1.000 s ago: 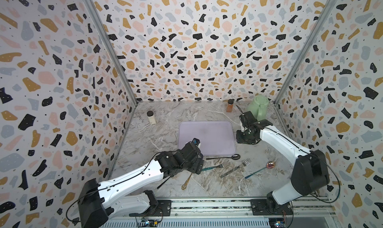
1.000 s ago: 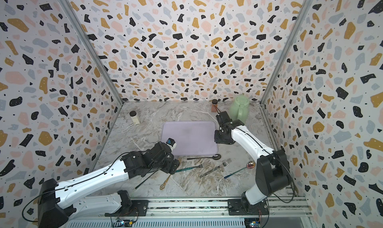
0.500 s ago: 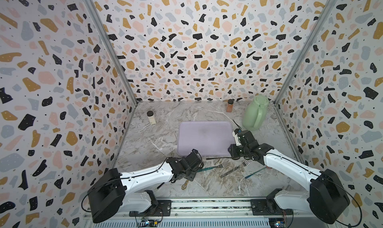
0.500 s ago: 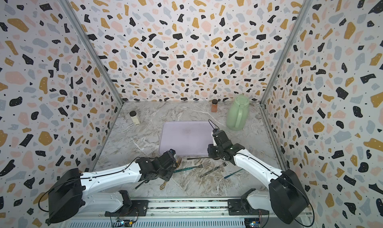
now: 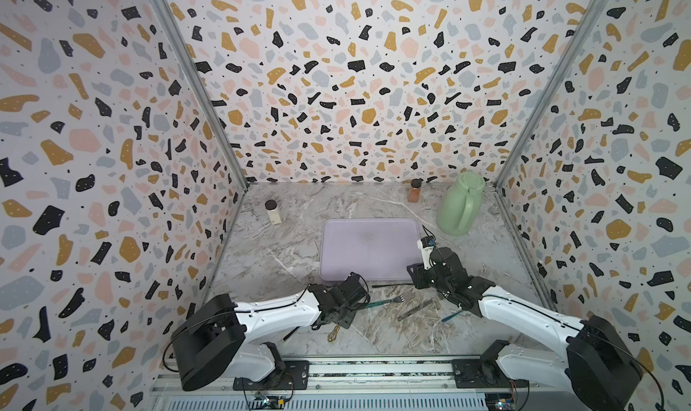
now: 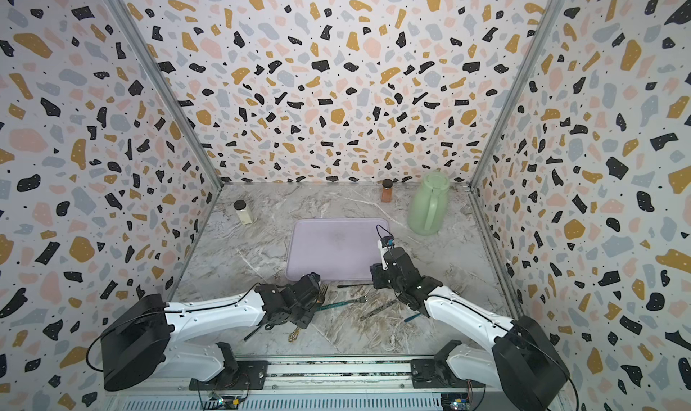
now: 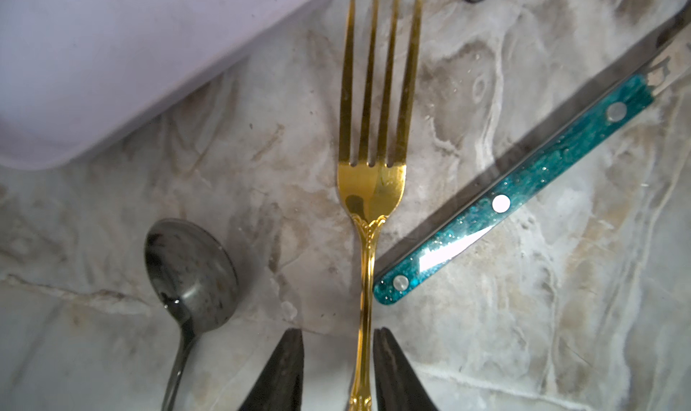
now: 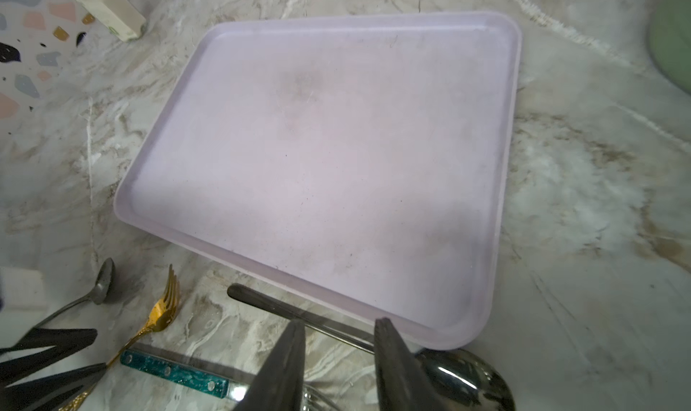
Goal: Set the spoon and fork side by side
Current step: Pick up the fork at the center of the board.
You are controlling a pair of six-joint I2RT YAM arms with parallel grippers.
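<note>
Now, ornate gold metal fork (image 7: 370, 188) on marble tabletop (image 7: 523, 315), handle between parted jaws of left gripper (image 7: 337, 330).
Right gripper (image 8: 338, 321), jaws also parted, above long dark steel spoon (image 8: 463, 383) beside lilac plastic tray (image 8: 336, 147); its bowl is partly cut off, label on cream jar (image 8: 108, 5) unreadable.

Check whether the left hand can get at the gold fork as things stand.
Probably yes: the left hand straddles the gold fork at its handle. Nothing lies over it, and the teal-handled fork only sits beside it.
</note>
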